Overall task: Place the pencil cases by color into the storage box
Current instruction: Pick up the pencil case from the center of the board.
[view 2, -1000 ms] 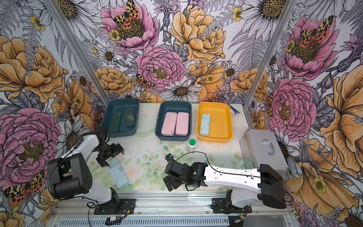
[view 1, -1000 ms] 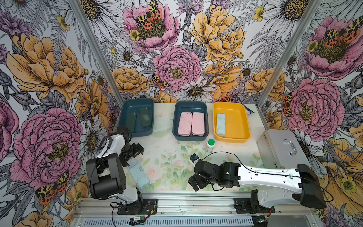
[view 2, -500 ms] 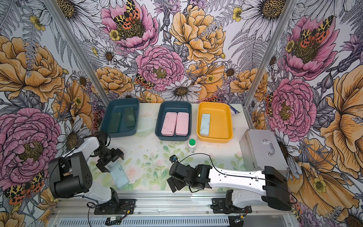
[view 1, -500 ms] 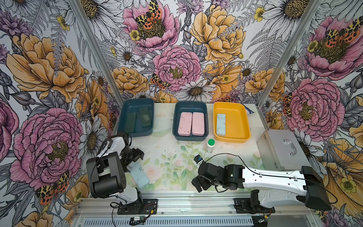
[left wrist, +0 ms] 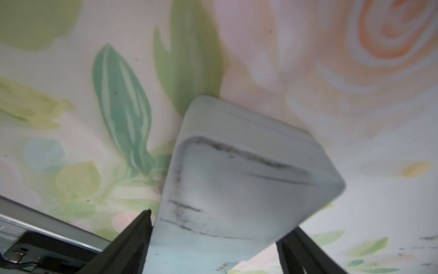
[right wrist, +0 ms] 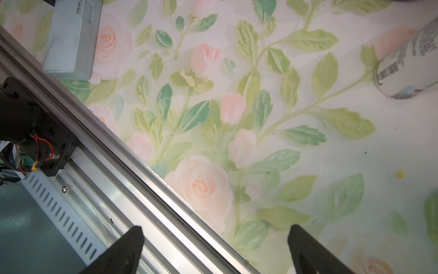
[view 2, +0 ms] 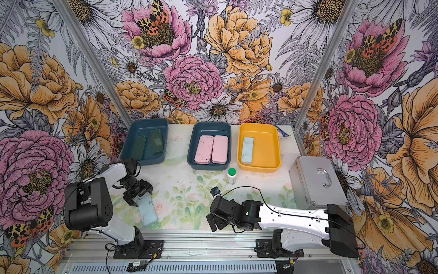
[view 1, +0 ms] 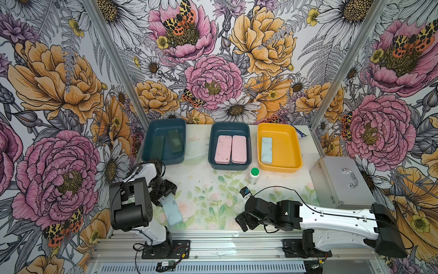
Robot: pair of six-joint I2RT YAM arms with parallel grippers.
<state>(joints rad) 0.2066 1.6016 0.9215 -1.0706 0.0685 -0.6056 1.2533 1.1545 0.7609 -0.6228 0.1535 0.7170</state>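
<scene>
Last loose one: light blue case (view 1: 173, 211), flat on the desk (view 1: 213, 189), near-left corner, long axis running roughly near-to-far, a little skewed. Left tool (view 1: 166, 195) is over its far end, jaws straddling the narrow width and close on both long sides. Pinched or not, cannot tell. Right tool (view 1: 244, 223) is spread wide and empty at the desk's near edge. Other light blue case (view 1: 266, 150) lies in the yellow tray (view 1: 292, 144), far right.

Judgement: hard shell, stiff, light. The smooth, scuffed sides could slip. Across the width is the right hold, but an end grip may let it swing, and nearer the middle looks steadier.
</scene>
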